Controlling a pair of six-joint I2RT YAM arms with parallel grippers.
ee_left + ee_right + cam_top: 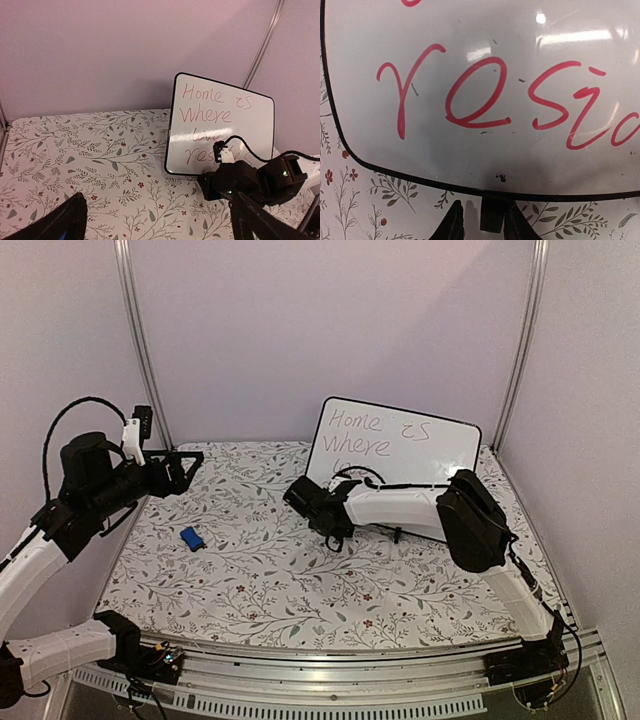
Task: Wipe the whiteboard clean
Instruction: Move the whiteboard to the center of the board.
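Observation:
The whiteboard [400, 440] stands tilted against the back wall, with red-purple handwriting on it. It also shows in the left wrist view [225, 120] and fills the right wrist view [480, 75]. My right gripper [322, 490] is low at the board's bottom edge. Its fingers [452, 225] are narrowly apart in the right wrist view [485, 226]. They straddle a small black foot [492, 215] of the board, with a gap on the left side. My left gripper [190, 465] is raised at the far left, wide open and empty [160, 231].
A small blue eraser block [192, 538] lies on the floral tablecloth [300, 580] at the left, below my left gripper. The right arm's white forearm [395, 508] stretches across in front of the board. Metal frame posts [140, 340] stand at the back corners.

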